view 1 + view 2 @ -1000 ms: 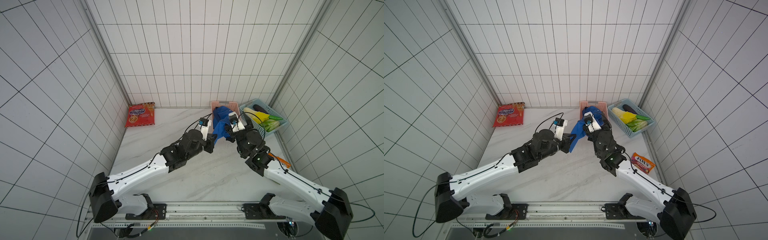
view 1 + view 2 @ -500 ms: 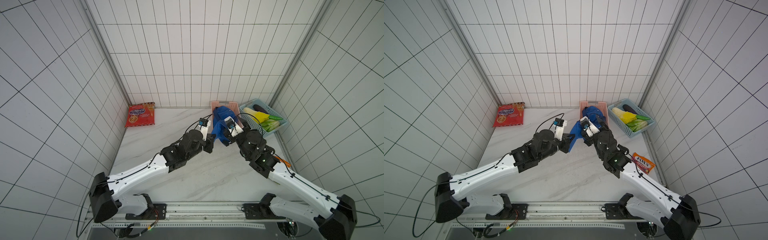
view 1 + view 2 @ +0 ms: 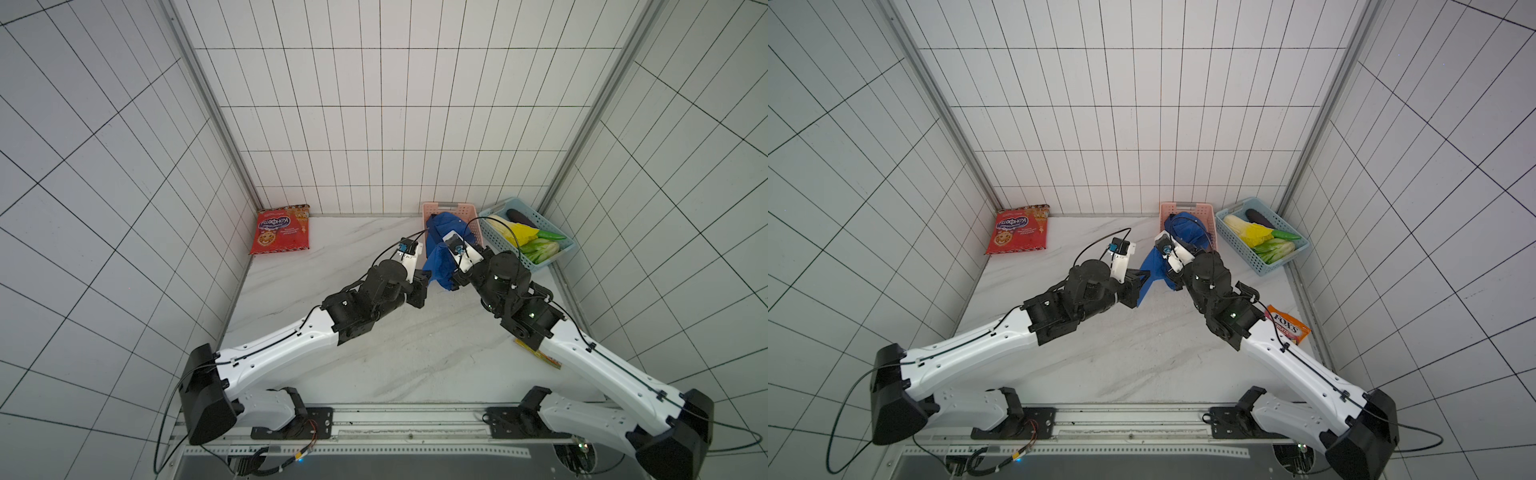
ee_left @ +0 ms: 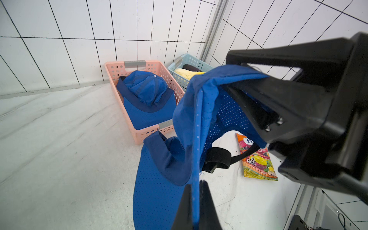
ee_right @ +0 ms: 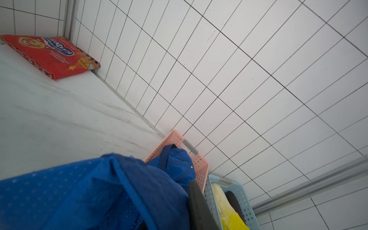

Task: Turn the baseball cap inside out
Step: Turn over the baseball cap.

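Left pincer [image 4: 196, 184] is pressed together on a thin edge of the blue baseball cap [image 4: 187, 127]; the cloth runs straight up from between its fingers. Right pincer [image 3: 453, 277] reaches into the cap's crown from the 3 o'clock side, with cloth draped over one finger and under the other. Whether it has clamped down on that cloth I cannot tell.

In both top views the cap hangs between the two arms, at about 12 o'clock from the middle of the marble surface [image 3: 1121, 345]. Its perforated brim points downward, and its black strap [image 4: 219, 159] loops out below the crown.

Just behind it, at 1 o'clock, a pink basket [image 4: 147, 132] holds a second blue cap [image 4: 146, 89]. Beside that stands a pale blue basket [image 3: 1239, 249] with vegetables inside.

A red cookie bag [image 3: 1017, 232] leans in the corner at 10 o'clock. A candy bag [image 3: 1287, 328] lies flat at 4 o'clock, partly under the right arm.
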`<state>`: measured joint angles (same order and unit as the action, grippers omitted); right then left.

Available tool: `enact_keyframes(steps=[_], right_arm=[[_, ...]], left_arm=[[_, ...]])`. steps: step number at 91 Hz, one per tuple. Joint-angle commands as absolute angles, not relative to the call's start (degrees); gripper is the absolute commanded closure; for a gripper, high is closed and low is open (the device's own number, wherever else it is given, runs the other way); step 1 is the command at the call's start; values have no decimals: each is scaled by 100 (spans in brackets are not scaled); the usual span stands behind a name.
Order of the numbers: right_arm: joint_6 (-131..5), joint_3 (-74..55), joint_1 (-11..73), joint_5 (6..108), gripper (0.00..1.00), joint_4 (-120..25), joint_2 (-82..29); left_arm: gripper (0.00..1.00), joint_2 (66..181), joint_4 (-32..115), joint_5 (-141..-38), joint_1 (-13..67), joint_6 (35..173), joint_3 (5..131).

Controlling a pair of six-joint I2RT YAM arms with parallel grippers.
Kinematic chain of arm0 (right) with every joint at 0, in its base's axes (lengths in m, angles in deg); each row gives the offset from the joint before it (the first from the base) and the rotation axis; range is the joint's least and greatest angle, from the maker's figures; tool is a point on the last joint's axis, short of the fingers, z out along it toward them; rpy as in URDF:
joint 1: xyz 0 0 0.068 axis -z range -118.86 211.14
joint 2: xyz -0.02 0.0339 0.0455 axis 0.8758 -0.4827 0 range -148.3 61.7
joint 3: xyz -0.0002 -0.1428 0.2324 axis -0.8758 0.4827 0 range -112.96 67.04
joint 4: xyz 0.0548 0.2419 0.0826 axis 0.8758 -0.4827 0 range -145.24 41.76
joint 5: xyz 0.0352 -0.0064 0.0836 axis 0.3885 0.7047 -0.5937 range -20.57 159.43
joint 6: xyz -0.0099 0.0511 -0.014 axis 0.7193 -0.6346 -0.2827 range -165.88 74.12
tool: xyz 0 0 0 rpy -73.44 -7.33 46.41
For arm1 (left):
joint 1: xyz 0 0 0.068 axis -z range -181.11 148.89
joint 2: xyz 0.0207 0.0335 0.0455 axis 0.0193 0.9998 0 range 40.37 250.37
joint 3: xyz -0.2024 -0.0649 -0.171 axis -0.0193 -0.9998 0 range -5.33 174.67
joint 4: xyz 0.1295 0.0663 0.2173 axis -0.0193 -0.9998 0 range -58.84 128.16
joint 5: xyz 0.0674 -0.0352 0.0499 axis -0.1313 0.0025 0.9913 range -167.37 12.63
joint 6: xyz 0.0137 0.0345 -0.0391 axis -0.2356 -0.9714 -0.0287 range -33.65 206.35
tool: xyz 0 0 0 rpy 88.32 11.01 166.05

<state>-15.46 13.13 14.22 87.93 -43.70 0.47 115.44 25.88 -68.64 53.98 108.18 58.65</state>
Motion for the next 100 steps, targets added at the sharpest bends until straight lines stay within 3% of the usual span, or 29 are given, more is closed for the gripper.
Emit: enact_keyframes(steps=[1,11,22,51,80,100], right_arm=[[-1750,1031,1385,8361,98,-4877,-1],[-1994,852,1452,7619,100,-5429,29],[-2641,444,1876,6026,100,-6287,-14],[-3975,-620,2888,2010,100,-7881,-983],[-4689,-812,2856,242,100,-8108,-1569],[-4762,-995,2601,-145,100,-8277,-1986]], left_arm=[[100,11462,2540,-6693,5419,10653,5879],[100,11297,2472,-6350,5386,10435,5810],[100,11055,2402,-6323,5069,10485,5669],[100,10262,3190,-8422,3934,10242,4920],[100,10330,3862,-10155,3642,10419,4731],[100,10733,4348,-10799,3643,11020,4806]])
